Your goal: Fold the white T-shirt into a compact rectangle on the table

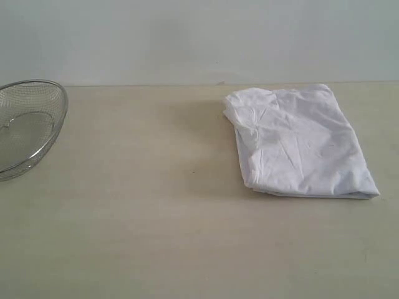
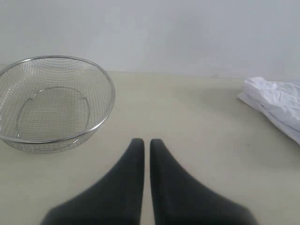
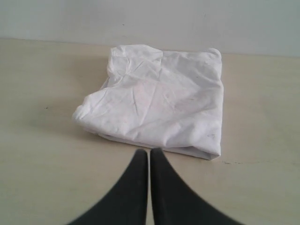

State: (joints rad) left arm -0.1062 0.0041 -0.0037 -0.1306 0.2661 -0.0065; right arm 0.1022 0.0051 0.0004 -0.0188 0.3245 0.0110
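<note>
left gripper [image 2: 146, 140] — fingers closed, empty, over table [image 1: 156, 237] | right gripper [image 3: 149, 151] — fingers closed, empty, near shirt's edge | white T-shirt [image 1: 302, 146] folded in a rough rectangle, flat on table, 2 o'clock from centre | mesh bowl [image 1: 28, 124] at 10 o'clock, well apart

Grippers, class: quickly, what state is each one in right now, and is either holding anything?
Left gripper: shut, holding nothing.
Right gripper: shut, holding nothing; the T-shirt lies clear of it.
</note>
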